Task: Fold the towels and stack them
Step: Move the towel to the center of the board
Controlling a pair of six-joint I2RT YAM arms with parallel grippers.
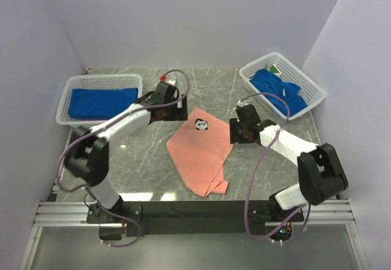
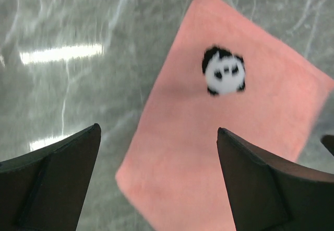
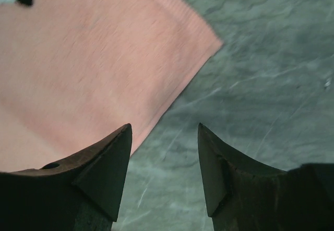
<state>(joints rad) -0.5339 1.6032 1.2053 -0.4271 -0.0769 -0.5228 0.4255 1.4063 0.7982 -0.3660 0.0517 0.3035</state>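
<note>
Pink towel (image 1: 198,151): lies spread on table (image 1: 137,154), looks soft, limp, light; suggests pinching far corners, near left claw (image 2: 159,131) and right claw (image 3: 164,126), left gaping wide, right part open, both holding nothing.

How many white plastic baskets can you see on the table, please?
2. One white basket sits far left, holding a folded blue towel; the other basket, far right, holds crumpled blue cloth. None seems hidden.
</note>
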